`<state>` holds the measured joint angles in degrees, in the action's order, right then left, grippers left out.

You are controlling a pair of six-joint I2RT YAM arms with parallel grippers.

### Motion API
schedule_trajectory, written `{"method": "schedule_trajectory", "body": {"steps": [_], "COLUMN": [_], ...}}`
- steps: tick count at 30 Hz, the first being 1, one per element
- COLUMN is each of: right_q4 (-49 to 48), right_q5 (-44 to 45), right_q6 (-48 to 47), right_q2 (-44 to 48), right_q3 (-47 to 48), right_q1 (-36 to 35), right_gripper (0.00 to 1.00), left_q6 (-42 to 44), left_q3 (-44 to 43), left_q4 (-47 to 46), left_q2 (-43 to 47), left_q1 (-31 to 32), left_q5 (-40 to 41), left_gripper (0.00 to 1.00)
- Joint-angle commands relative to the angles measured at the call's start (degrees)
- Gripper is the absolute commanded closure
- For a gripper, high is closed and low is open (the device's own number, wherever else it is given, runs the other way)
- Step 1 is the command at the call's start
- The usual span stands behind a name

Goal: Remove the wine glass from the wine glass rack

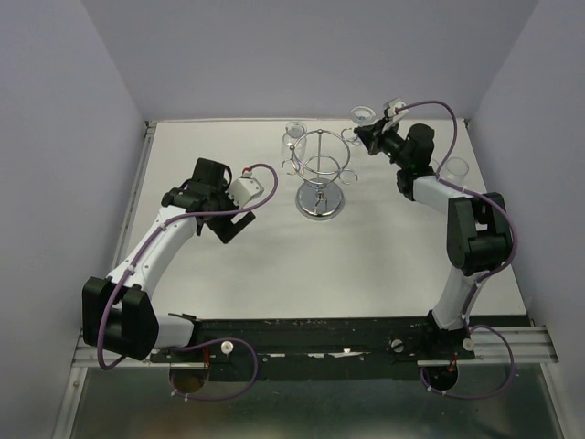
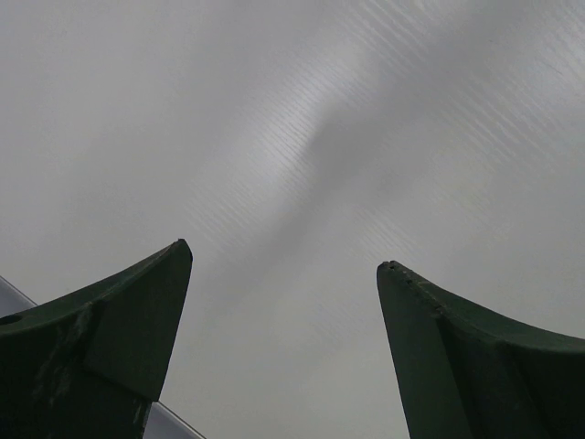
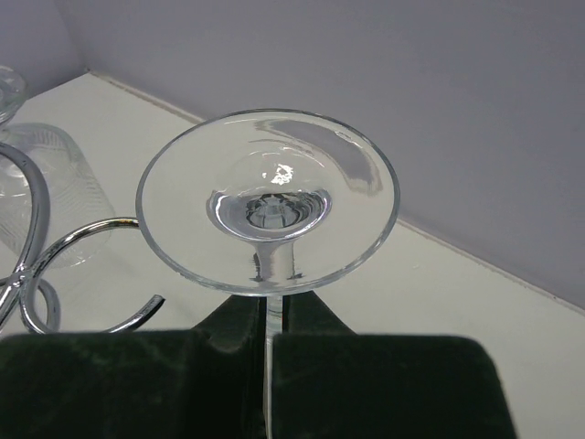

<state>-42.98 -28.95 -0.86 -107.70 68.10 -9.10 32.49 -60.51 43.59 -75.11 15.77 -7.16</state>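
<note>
While extended forward, the right gripper (image 3: 271, 340) pinches the wine glass (image 3: 268, 197).

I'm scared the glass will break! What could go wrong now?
1. The right gripper pinches only the thin stem of the wine glass, so the smooth glass might slip or tilt.
2. The wine glass rack has a hook loop right beside the stem, and the glass could snag on it.
3. A second glass is close by on the rack, so a bump might knock it.
</note>
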Motion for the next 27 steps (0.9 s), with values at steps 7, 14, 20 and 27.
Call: {"method": "schedule_trajectory", "body": {"steps": [7,14,20,27], "right_q4": [4.82,14.93,28.45,39.89], "right_q5": [5.83,3.56,-0.84,-8.48], "right_q6": [-0.71,-5.28,-4.85,-12.57], "right_q2": [5.91,16.10,24.46,38.15], "right_q3": [0.29,-4.19,-7.27,-14.03], "right_q1": [-0.21,0.93,0.93,0.93], "right_gripper": [0.99,0.99,0.99,0.99], "left_q6": [-0.59,1.35,-1.20,3.02], "left_q3": [-0.04,-1.01,2.06,12.51], "left_q4": [-4.04,-10.27,-17.48,-26.80], "left_q2": [1.89,6.90,10.07,18.41], "left_q1": [0.31,0.66,5.31,11.12], "left_q5": [-1.19,-2.50,-3.93,2.86], "left_gripper": [0.01,0.01,0.01,0.01]}}
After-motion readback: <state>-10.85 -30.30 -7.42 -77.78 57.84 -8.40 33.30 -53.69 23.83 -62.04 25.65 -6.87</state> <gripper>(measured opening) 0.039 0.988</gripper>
